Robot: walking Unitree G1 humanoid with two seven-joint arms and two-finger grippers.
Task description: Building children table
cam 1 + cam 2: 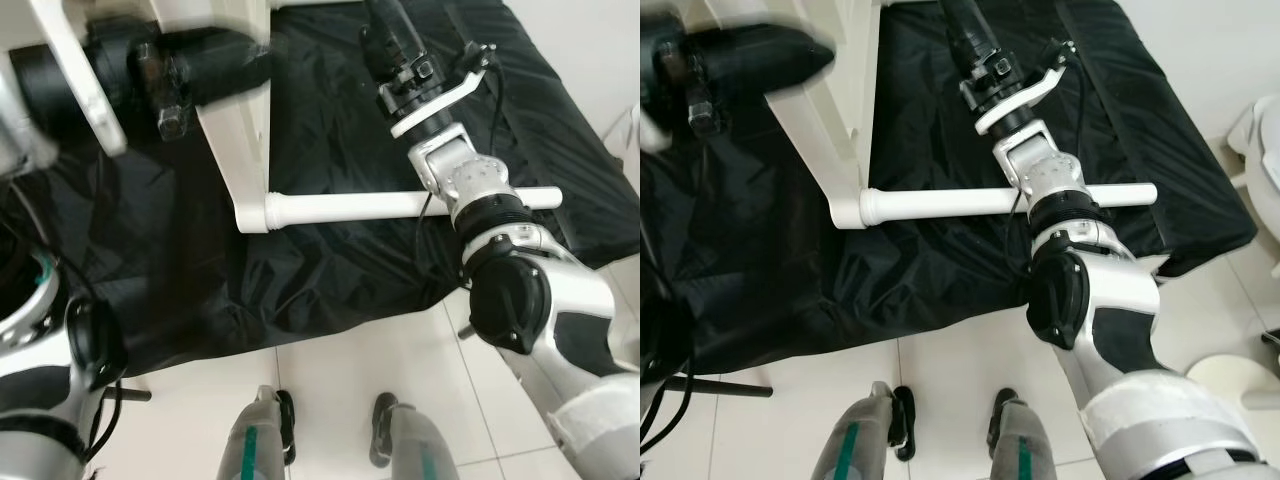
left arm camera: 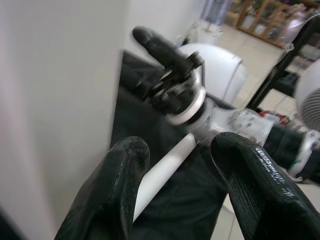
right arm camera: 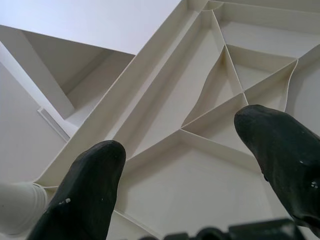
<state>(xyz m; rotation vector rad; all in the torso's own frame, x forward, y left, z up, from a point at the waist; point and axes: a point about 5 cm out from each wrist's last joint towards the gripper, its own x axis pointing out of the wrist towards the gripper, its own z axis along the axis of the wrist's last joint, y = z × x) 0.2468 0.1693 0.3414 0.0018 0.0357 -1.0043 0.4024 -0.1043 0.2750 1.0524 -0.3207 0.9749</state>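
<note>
Down by the robot's feet (image 1: 330,430) the tiled floor (image 1: 380,360) gives way to a black sheet (image 1: 180,260) spread out as a work mat. On it lies the white table, tipped on its side, with one leg (image 1: 400,206) already seated in a corner socket and running level across the sheet. The right arm (image 1: 520,290) reaches over that leg, and further up the right gripper (image 3: 180,175) has its fingers spread wide with nothing between them, facing the ribbed underside (image 3: 200,100) of the tabletop. On the far left, the left gripper (image 2: 175,185) is blurred up against the table's edge panel (image 1: 240,120); its fingers are parted and empty, looking along the leg toward the other arm.

It looks like mid-assembly, between legs. The next move probably calls for steadying the top and finding another leg for an open socket.
</note>
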